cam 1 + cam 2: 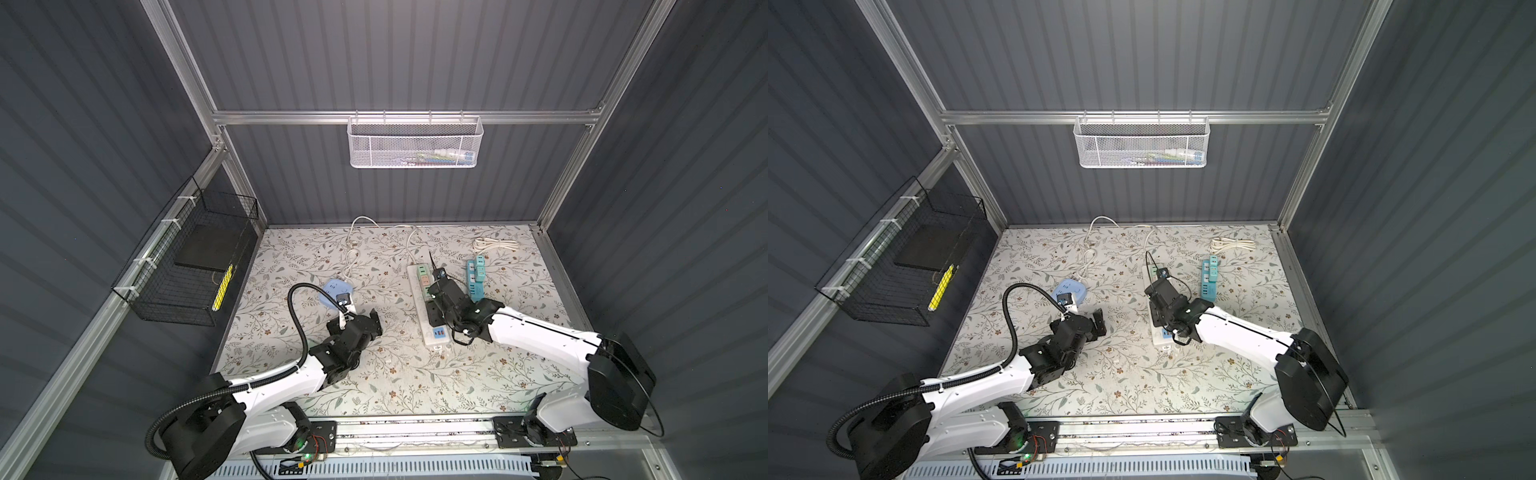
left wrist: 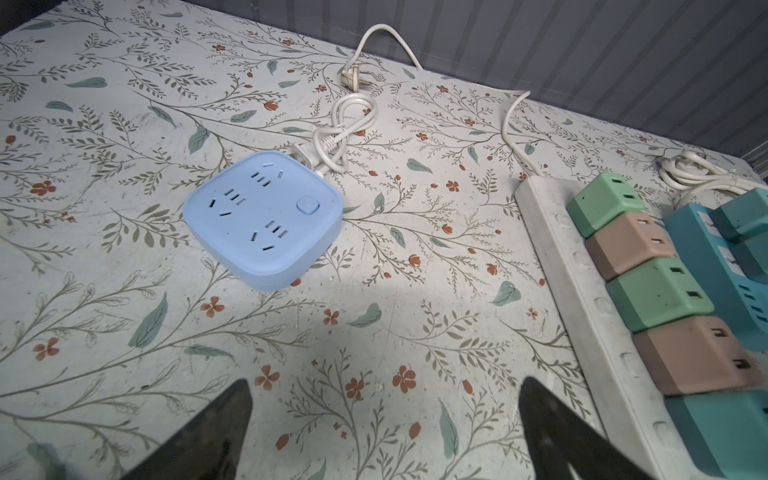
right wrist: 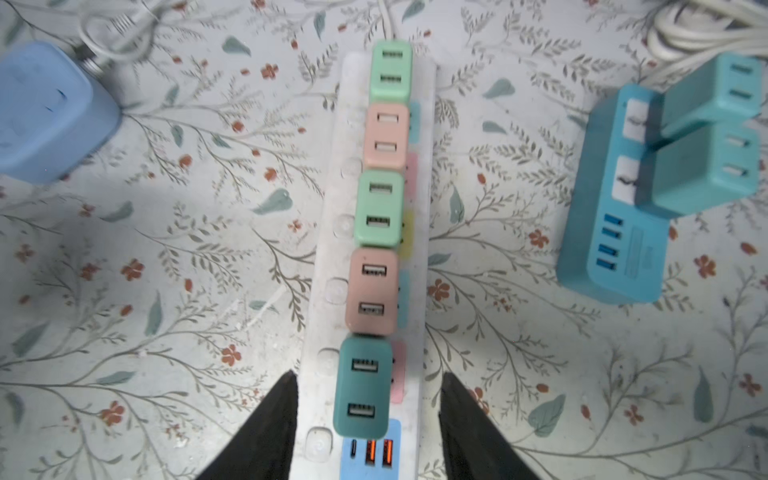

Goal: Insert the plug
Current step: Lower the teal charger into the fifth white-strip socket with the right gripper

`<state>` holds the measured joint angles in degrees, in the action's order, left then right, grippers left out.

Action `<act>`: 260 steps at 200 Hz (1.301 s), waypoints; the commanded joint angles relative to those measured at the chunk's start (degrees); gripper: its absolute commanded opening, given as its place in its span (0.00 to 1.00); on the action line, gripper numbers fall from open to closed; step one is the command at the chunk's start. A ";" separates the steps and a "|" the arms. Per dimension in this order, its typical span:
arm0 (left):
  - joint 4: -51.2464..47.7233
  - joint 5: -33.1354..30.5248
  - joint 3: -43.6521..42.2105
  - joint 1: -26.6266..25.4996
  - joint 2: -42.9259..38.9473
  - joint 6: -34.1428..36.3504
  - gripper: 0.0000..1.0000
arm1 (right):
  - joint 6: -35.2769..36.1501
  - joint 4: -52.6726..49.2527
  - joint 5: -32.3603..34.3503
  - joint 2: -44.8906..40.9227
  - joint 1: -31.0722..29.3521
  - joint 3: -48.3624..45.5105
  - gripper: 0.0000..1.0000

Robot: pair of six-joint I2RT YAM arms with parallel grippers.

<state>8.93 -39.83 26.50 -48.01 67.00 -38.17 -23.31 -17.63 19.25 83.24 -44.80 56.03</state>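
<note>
A white power strip [image 3: 328, 291] lies on the floral table, also seen in both top views [image 1: 430, 332] [image 1: 1158, 336]. Several cube plugs stand in a row along it: green, pink, green, pink, and a teal plug [image 3: 365, 386] nearest its USB end. My right gripper [image 3: 369, 376] hovers over that end [image 1: 436, 309]. It is open, one black finger on each side of the teal plug with a gap to it. My left gripper [image 2: 384, 382] is wide open over bare table [image 1: 359, 318], holding nothing.
A light blue square socket [image 2: 266, 216] with a looped white cord lies by the left gripper [image 1: 336, 291]. A teal power strip [image 3: 615, 232] carrying two teal plugs sits right of the white strip. A coiled cable [image 1: 494, 245] lies at the back.
</note>
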 commanded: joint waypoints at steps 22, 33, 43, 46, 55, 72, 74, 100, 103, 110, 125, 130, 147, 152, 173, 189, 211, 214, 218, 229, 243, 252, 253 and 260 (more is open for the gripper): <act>-1.79 -0.35 0.82 0.48 -1.24 1.33 1.00 | 2.66 -2.15 -4.14 1.04 3.55 0.25 0.54; -2.01 -0.27 1.07 0.46 -1.05 1.30 1.00 | 2.51 -2.15 -4.66 1.73 3.75 0.06 0.53; -2.20 -0.31 1.34 0.50 -0.99 1.51 1.00 | 2.19 -1.90 -5.18 2.39 3.75 -0.46 0.53; -2.24 -0.19 1.36 0.47 -0.95 1.54 1.00 | 2.08 -1.76 -5.36 2.60 3.75 -0.63 0.53; -2.16 -0.22 1.52 0.47 -0.75 1.62 1.00 | 1.54 -1.39 -5.73 3.04 3.74 -1.32 0.53; -2.16 -0.27 1.82 0.47 -0.56 2.07 1.00 | 0.70 -0.58 -5.75 3.67 3.68 -2.61 0.53; -2.10 -0.25 1.87 0.46 -0.62 2.05 1.00 | 0.63 -0.50 -5.72 3.68 3.73 -2.71 0.53; -2.21 -0.10 2.20 0.47 -0.13 2.24 1.00 | 0.03 0.05 -5.59 3.55 3.84 -4.07 0.52; -2.21 -0.11 2.23 0.53 -0.05 2.16 1.00 | 0.02 0.01 -5.67 3.58 3.82 -4.09 0.52; -2.25 -0.07 2.32 0.60 -0.02 2.24 1.00 | 0.11 -0.19 -5.76 3.34 3.81 -4.10 0.52; -2.07 0.10 2.33 0.62 0.29 2.23 1.00 | 0.33 -0.65 -6.27 2.52 3.81 -3.88 0.52; -1.99 0.19 2.33 0.55 0.29 2.15 1.00 | 0.41 -0.80 -6.70 2.10 3.77 -3.79 0.53; -1.94 0.32 2.40 0.58 0.52 2.07 1.00 | -0.08 -1.13 -8.04 0.43 3.62 -3.87 0.66; -1.91 0.35 2.35 0.58 0.58 1.92 1.00 | -0.38 -1.25 -8.45 0.10 3.49 -3.89 0.70; -1.74 0.42 2.25 0.59 0.79 1.70 1.00 | -2.17 -3.11 -9.14 -0.18 2.84 -3.87 0.84; -1.46 0.63 2.09 0.57 1.04 1.57 1.00 | -3.55 -3.99 -10.38 0.96 2.04 -3.91 0.95; -1.20 0.89 2.36 0.59 1.67 1.70 1.00 | -4.74 -4.34 -10.19 4.25 0.69 -3.52 0.99; -1.15 0.94 2.41 0.63 1.67 1.70 1.00 | -4.87 -4.35 -10.28 4.73 0.61 -3.36 0.99; -1.11 0.92 2.40 0.62 1.70 1.68 1.00 | -4.86 -4.35 -10.43 5.46 0.46 -3.24 0.99; -0.97 0.93 2.46 0.72 1.76 1.70 1.00 | -4.99 -4.34 -10.31 7.20 0.00 -2.95 0.99; -1.01 0.99 2.48 0.68 1.56 1.88 1.00 | -4.70 -3.98 -11.08 9.08 -0.12 -2.77 0.99; -1.17 0.82 2.59 0.72 1.39 2.05 1.00 | -4.70 -3.61 -11.32 10.32 -0.12 -2.64 0.99; -1.23 0.81 2.59 0.72 1.34 2.05 1.00 | -4.67 -3.58 -11.28 10.43 -0.12 -2.61 0.99; -1.36 0.73 2.61 0.77 1.14 2.12 1.00 | -4.60 -3.55 -11.44 11.31 -0.12 -2.30 0.99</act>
<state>7.70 -38.94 27.14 -47.66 68.38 -37.08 -27.07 -20.27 8.73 92.25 -44.80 52.58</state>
